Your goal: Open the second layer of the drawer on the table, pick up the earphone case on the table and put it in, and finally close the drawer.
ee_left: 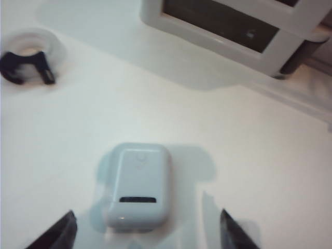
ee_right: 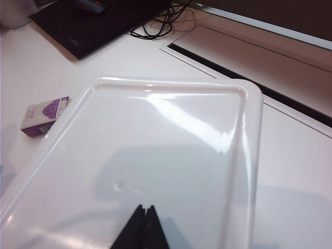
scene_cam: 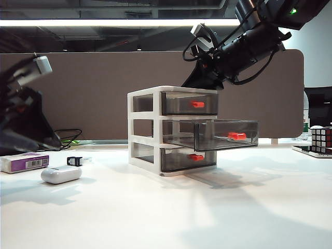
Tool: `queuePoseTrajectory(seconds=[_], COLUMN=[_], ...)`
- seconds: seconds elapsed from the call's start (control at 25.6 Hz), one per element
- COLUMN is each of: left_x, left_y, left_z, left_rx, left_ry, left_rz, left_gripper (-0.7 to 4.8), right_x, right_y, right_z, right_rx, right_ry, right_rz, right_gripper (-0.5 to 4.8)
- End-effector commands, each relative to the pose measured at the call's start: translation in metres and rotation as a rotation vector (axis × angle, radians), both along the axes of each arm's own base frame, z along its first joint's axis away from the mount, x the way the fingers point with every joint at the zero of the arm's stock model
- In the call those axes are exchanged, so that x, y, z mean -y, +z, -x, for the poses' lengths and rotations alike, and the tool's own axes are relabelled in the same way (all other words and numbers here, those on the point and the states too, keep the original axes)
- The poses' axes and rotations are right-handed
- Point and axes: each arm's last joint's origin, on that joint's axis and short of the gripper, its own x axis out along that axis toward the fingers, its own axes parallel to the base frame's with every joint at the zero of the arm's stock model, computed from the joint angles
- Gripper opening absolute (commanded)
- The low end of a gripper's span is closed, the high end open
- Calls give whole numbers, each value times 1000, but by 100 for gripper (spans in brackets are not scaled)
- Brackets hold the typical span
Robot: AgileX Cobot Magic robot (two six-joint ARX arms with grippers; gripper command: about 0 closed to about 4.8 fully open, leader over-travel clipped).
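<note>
Sitting on the white counter [scene_cam: 207,218] at centre, the drawer [scene_cam: 145,129] has its second layer [scene_cam: 225,135] pulled out toward the right, red-orange handle [scene_cam: 237,136] facing near; top and bottom drawers sit closed

Earphone case [scene_cam: 60,174] lies on the counter at near left, well apart from the drawer. In the left wrist view the earphone case [ee_left: 137,192] shows a dark slot on its near face; no writing readable on it

Labels: white-and-purple box [scene_cam: 24,162] just left of and behind the case carries a barcode on its near side; its print is too small to read. Same box [ee_right: 44,116] shows in the right wrist view, text illegible

Left tool [ee_left: 148,231] hovers over the case, its two dark fingertips [ee_left: 59,233] spread wide to either side of it, not touching. In the exterior view the left arm is a dark blur at far left

Right tool [ee_right: 141,228] is above the white top of the drawer unit, fingers pressed together, holding nothing; its arm [scene_cam: 244,46] reaches in from upper right

Others around: small black clip [scene_cam: 74,161] beside a clear ring just behind the case; black cables [scene_cam: 67,137] at far left; colour cube [scene_cam: 321,140] at far right edge; brown partition [scene_cam: 104,93] behind. Nothing stands between the case and the open drawer
</note>
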Motion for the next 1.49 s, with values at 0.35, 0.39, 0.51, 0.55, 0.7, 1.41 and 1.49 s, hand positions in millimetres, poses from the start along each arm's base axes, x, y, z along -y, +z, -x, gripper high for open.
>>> queuePoseTrajectory(seconds=[0.35,0.39,0.51,0.55,0.7,1.41,1.49], left_x=[3,3,4,4,5,6,6], left_y=[-34,-35,-34,-33,-41,-54,-54], left_z=[-18,-19,-23,-24,-31,-35,-35], left_rx=[-41,-28,10,24,55,20,21], left_ry=[-57,-64,-67,-66,-73,-65,-54], left_rz=[-25,-33,-27,-26,-16,-29,-41], left_gripper=[443,443,433,430,366,350,331], right_x=[1,1,1,1,1,1,1], right_y=[-26,-26,-26,-26,-26,-26,-26], right_z=[6,6,6,6,6,6,6], right_rx=[-183,-183,-180,-178,-177,-178,-178], right_ry=[-13,-13,-13,-13,-13,-14,-14], right_rz=[50,50,48,48,48,48,48], right_gripper=[-5,-5,-5,-5,-5,-5,-5])
